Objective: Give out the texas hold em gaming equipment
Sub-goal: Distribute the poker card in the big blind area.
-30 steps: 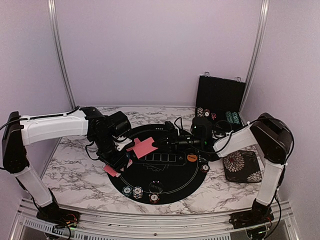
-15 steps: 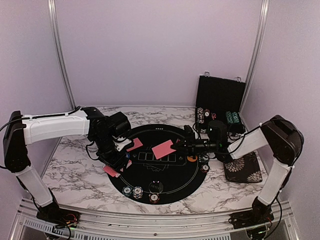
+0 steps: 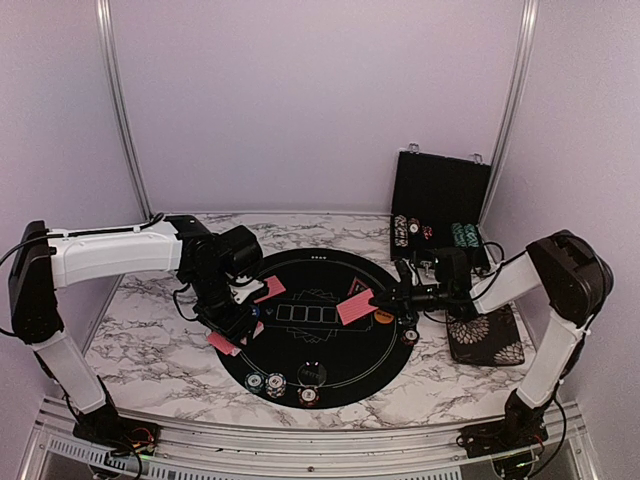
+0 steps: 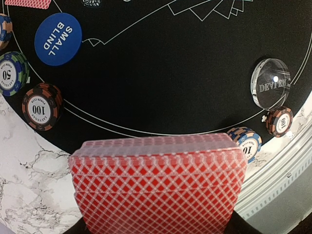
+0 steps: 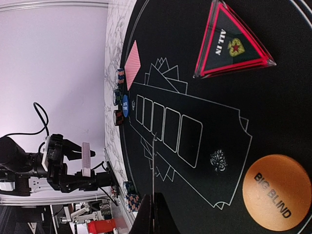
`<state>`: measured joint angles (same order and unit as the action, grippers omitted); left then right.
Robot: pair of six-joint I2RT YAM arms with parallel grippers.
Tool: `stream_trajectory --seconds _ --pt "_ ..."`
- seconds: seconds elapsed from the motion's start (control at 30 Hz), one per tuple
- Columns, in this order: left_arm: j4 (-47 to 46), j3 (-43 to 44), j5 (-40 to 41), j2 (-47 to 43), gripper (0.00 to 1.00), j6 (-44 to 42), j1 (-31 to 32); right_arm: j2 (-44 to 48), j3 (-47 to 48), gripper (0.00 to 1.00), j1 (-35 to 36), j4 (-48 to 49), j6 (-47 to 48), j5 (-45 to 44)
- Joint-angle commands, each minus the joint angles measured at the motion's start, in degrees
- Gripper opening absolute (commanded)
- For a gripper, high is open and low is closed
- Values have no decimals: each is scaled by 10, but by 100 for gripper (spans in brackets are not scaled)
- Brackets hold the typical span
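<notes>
A single red-backed card is held pinched in the closed right gripper over the right half of the round black mat, just left of the orange BIG BLIND button. The card appears to hang clear of the felt, though contact cannot be ruled out from these angles. Over the mat's left side a thick deck is clamped, backs outward, between the fingers of the left gripper (only the finger edges are seen at the bottom of its own camera). One more card is seen lying face down on the mat near its left rim. Next to it are the blue SMALL BLIND button and striped chips marked 50 and 100. By the mat's near rim a clear DEALER button is set beside two more chips. A red-edged ALL IN triangle is placed on the mat close to the BIG BLIND button. Beyond the mat's far right rim the black chip case is stood open. A floral pad is laid off the mat's right rim on the marble table.
</notes>
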<state>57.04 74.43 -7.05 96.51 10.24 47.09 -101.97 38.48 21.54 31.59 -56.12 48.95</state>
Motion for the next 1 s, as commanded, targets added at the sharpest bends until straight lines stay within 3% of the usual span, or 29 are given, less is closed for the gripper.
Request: stream_trajectory --seconds 0.0,0.7,0.83,0.97 --pt "12 5 -6 3 57 -6 -3 -19 28 0 -6 -44 47 -18" --pt "12 -5 -5 -5 57 -5 -3 -24 75 2 -8 -140 102 -74" --pt "12 -6 -7 -4 57 -5 -4 -12 76 10 -8 -158 114 -87" --pt "12 -6 -7 -4 57 -6 -4 1 73 11 -8 -174 124 -97"
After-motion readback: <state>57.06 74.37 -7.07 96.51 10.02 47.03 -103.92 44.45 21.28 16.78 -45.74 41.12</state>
